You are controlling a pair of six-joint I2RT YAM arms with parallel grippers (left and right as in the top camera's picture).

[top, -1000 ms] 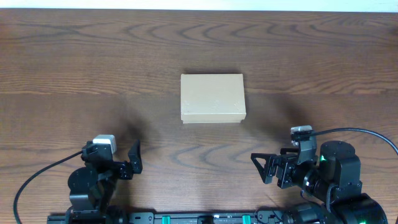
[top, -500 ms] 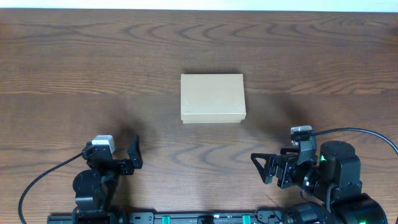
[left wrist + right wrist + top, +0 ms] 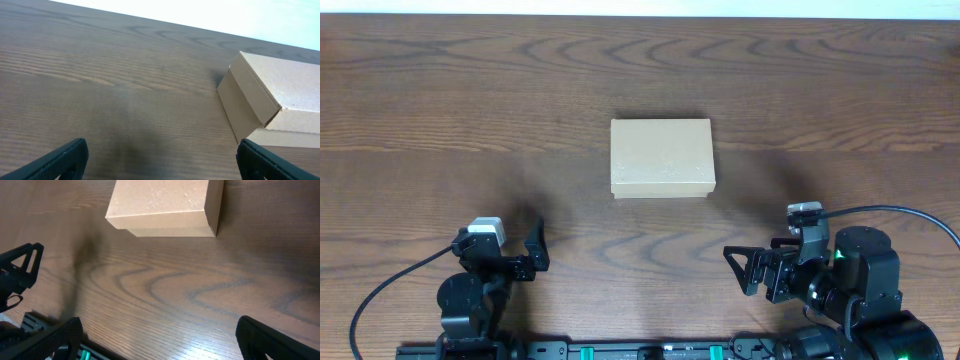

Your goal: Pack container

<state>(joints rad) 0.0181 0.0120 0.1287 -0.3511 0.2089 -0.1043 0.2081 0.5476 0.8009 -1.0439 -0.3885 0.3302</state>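
The container, a plain tan cardboard box (image 3: pixel 662 158) with its lid closed, sits at the middle of the wooden table. It shows at the right of the left wrist view (image 3: pixel 272 102) and at the top of the right wrist view (image 3: pixel 165 207). My left gripper (image 3: pixel 536 250) is open and empty near the front edge, left of the box; its fingertips frame bare wood (image 3: pixel 160 160). My right gripper (image 3: pixel 745 268) is open and empty near the front edge, right of the box (image 3: pixel 160 340).
The wooden table (image 3: pixel 440 110) has its far edge at the top of the overhead view. The left arm (image 3: pixel 17 275) shows at the left of the right wrist view. Cables trail from the cameras on both wrists at the front.
The left gripper shifted slightly away from the front edge between one second and half a second ago. Since then nothing has moved. The box and right arm stayed still.
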